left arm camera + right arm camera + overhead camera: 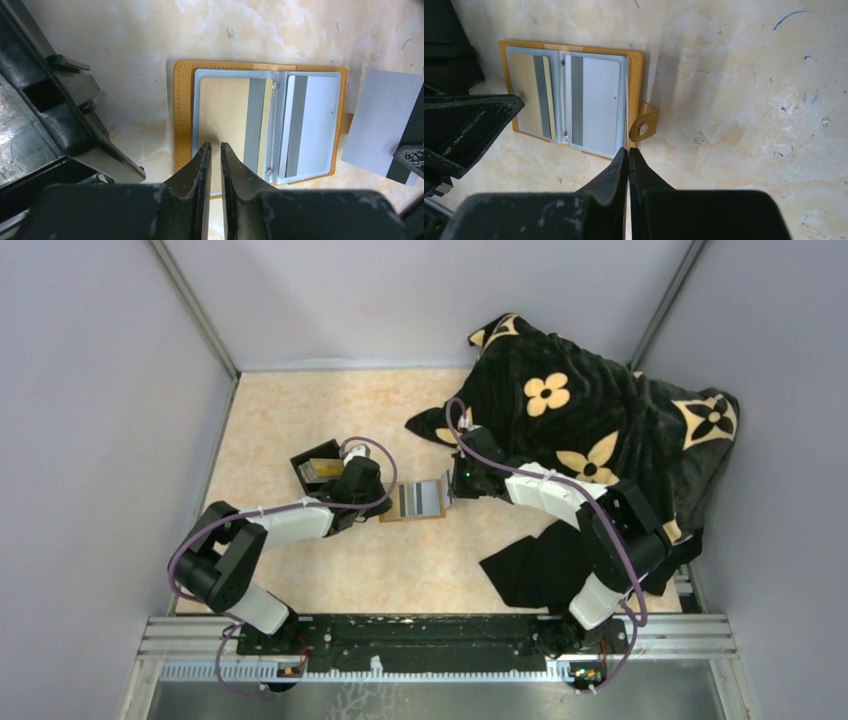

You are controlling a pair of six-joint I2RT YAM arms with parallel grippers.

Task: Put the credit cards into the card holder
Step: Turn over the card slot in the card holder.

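Note:
The orange-tan card holder (413, 502) lies open on the table, clear pockets up (182, 115) (636, 75). A golden-tan credit card (225, 115) (524, 85) sits in its left pocket and a silver one (320, 115) (601, 100) in the right. My left gripper (215, 146) (378, 498) rests its fingertips on the card in the left pocket, jaws a narrow gap apart with nothing between them. My right gripper (629, 149) (450, 487) is shut at the holder's right edge. It pinches another silver credit card (382, 120), seen edge-on from its own wrist.
An open black box (318, 468) (50, 110) stands just left of the holder, behind my left gripper. A black blanket with tan flowers (600, 420) fills the back right. A black cloth (530, 565) lies by the right arm. The holder's snap tab (644, 125) sticks out to its right.

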